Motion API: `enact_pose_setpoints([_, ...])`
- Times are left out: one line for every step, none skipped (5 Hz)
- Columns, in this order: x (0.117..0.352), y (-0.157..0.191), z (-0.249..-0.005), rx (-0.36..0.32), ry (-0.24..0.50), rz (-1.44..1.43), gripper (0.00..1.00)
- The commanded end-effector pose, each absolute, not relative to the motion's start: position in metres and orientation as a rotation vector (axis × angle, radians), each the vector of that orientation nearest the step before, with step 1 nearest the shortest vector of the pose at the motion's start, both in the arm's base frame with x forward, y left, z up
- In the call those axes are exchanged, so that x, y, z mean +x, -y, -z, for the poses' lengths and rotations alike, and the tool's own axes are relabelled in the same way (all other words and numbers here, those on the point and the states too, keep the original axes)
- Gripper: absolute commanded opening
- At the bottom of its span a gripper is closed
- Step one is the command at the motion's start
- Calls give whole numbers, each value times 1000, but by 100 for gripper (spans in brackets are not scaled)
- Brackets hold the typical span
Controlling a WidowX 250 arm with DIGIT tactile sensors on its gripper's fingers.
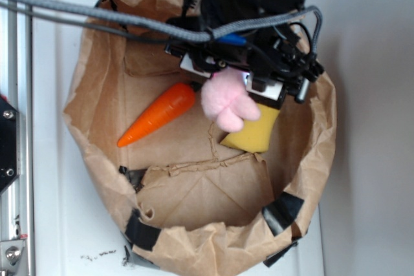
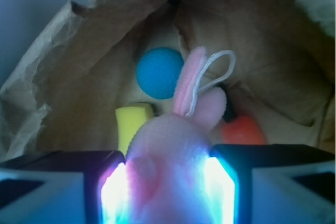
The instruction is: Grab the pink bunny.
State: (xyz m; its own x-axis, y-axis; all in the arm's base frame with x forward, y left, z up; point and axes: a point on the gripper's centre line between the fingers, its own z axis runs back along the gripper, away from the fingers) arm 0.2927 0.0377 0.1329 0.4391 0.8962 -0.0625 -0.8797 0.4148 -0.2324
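The pink bunny (image 2: pixel 173 156) sits clamped between the two gripper fingers, its fluffy body filling the gap so that each lit pad (image 2: pixel 113 192) presses against a flank. In the wrist view its ears and thin white cord loop (image 2: pixel 216 72) stick out beyond the fingertips, away from the camera. From the exterior view the bunny (image 1: pixel 226 100) hangs just below the gripper (image 1: pixel 249 82), over the inside of the bag rather than resting on its floor.

Around all this stands the brown paper bag (image 1: pixel 103 153), its rim rolled down and crumpled, patched with strips of black tape (image 1: pixel 283 212) along the near edge. It sits on a white surface (image 1: pixel 52 224).

Inside the bag, the orange carrot (image 1: pixel 158 114) lies slanted just left of the bunny, its tip pointing to the lower left. A yellow sponge (image 1: pixel 253 135) lies under and partly behind the bunny. A blue ball (image 2: pixel 160 73) shows in the wrist view, beyond the sponge.
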Motion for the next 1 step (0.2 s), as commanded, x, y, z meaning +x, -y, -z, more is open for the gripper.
enact_pose_setpoints([270, -37, -149, -172, 430, -1087, 100])
